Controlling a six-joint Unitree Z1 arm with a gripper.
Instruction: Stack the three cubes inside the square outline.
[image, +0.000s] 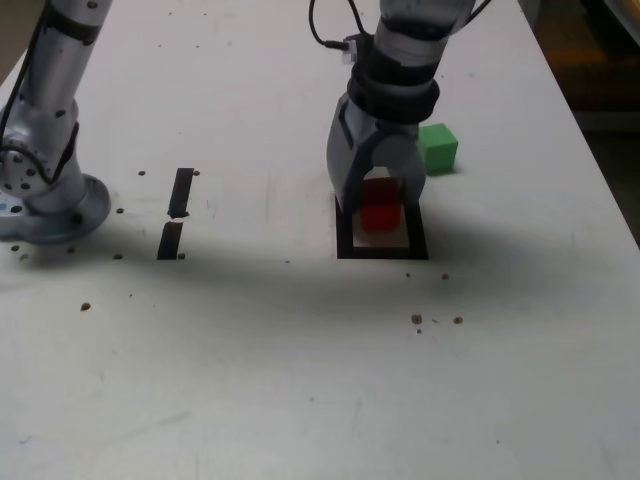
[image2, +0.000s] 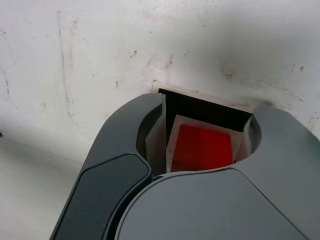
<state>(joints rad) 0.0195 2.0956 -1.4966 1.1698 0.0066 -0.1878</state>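
The red cube rests on the pale centre of the black square outline. My gripper stands over the outline, open, with one finger on each side of the red cube. In the wrist view a thin gap of pale floor shows on both sides of the cube. The green cube lies on the table just outside the outline, behind it and towards the exterior view's right. The yellow cube is out of view.
The arm's grey base stands at the exterior view's left. Two short black strips lie between the base and the outline. Small dark specks dot the white table. The table's edge runs down the right.
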